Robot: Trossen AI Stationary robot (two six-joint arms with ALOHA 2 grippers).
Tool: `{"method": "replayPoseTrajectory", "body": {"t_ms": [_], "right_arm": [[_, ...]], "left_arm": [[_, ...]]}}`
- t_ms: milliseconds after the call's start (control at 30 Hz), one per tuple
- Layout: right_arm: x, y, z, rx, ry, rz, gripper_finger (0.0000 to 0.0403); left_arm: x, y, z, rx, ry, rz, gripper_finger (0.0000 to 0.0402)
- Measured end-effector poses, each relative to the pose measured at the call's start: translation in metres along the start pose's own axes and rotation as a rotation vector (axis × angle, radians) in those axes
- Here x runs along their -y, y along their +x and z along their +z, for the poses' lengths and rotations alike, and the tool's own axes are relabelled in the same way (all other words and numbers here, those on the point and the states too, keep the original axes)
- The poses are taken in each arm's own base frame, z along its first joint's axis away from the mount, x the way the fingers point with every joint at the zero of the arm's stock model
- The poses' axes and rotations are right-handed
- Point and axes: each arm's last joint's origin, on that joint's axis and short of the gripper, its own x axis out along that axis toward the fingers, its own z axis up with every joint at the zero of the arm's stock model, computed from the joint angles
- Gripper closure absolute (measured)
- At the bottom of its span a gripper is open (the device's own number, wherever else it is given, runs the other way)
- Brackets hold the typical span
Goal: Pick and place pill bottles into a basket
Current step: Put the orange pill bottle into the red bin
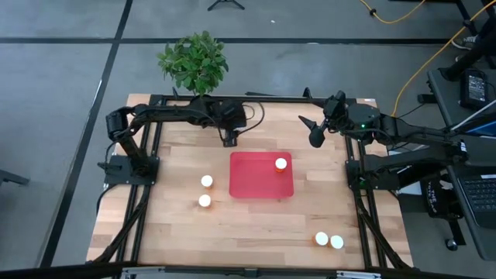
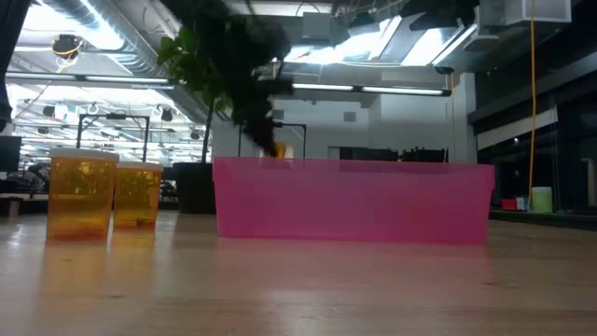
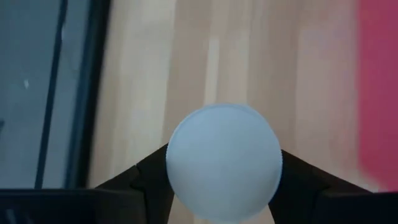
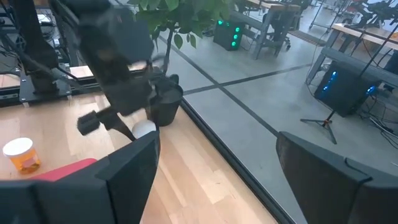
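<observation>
The pill bottles are small translucent orange cylinders with round white caps, and the basket (image 1: 261, 186) is a red bin with upright walls nearly as tall as the bottles lying near the middle of the bench (image 1: 256, 229). One bottle (image 1: 281, 163) stands upright inside the basket at its far right corner. Two more stand just left of the basket, one (image 1: 207, 181) a little farther back than the other (image 1: 204, 201), apart from each other. Another pair, (image 1: 322, 239) and (image 1: 337, 242), stands side by side near the front right of the bench, well apart from the basket. The left hand (image 1: 230, 139) hangs over the back of the bench, just behind the basket's far left corner, and its fingers (image 3: 143, 180) are pinched on either side of a held bottle (image 3: 224, 161), whose white cap fills the left wrist view. The right hand (image 1: 313, 132) is raised over the back right of the bench, its fingers (image 4: 134, 168) spread wide and holding nothing.
</observation>
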Motion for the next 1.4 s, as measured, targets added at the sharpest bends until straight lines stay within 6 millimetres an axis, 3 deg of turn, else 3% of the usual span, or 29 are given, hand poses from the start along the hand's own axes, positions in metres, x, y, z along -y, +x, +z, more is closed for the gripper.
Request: {"method": "replayPoseTrajectory", "body": {"t_ms": [233,333,433,933,1400], "right_arm": [[0.0,0.001,-0.002,-0.015,0.045,0.0,0.008],[-0.002,0.002,-0.002,-0.021,0.065,0.016,0.008],[-0.003,0.005,-0.003,-0.03,0.062,0.024,0.008],[-0.011,0.017,0.0,-0.008,0.076,0.059,0.008],[-0.013,0.016,0.002,0.017,-0.022,0.159,0.008]], "left_arm": [[0.011,-0.054,0.057,0.154,0.081,-0.051,0.02],[0.024,-0.07,0.067,0.156,0.167,-0.032,0.0199],[0.036,-0.072,0.066,0.117,0.214,-0.053,0.0198],[0.102,-0.036,0.033,0.028,0.28,-0.217,0.0197],[0.109,0.002,-0.002,0.004,-0.015,-0.172,0.0197]]}}
